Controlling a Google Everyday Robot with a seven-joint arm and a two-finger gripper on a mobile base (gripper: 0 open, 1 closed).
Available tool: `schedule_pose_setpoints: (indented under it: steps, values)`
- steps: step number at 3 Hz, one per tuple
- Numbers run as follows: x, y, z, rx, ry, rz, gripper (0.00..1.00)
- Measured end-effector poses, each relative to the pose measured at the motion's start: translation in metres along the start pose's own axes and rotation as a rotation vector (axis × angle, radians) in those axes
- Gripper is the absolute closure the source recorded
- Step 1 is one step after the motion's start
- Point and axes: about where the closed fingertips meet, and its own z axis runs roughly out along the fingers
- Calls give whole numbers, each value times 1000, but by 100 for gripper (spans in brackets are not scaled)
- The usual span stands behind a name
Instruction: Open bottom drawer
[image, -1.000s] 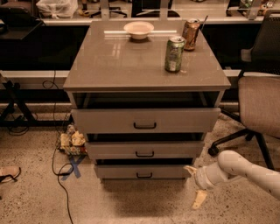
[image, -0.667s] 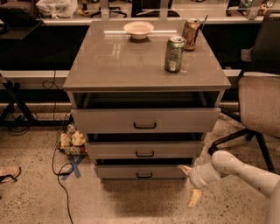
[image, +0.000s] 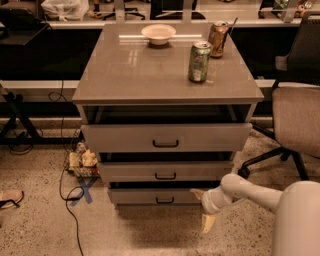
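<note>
Camera view: my arm (image: 250, 192) reaches in low from the right, with the end effector (image: 202, 207) spread open at the right end of the bottom drawer (image: 145, 196), lowest in the cabinet (image: 165, 137). It has shifted left since earlier.

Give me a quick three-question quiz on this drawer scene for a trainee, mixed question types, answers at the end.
1. True or false: the gripper is shut on the handle of the bottom drawer.
2. What stands on the cabinet top besides the bowl? A) one can B) two cans C) a bottle
3. Which drawer sticks out furthest?

Key
1. False: the gripper is open, low and to the right of the handle.
2. B: a green can and a brown can.
3. The top drawer.
</note>
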Motion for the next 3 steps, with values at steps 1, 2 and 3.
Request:
schedule_pose_setpoints:
  steps: [1,2,3]
  values:
    - [8,-24,26,75,32,53,0]
    - [8,-24,26,75,32,52,0]
    - [20,-34,41,120,30,60,0]
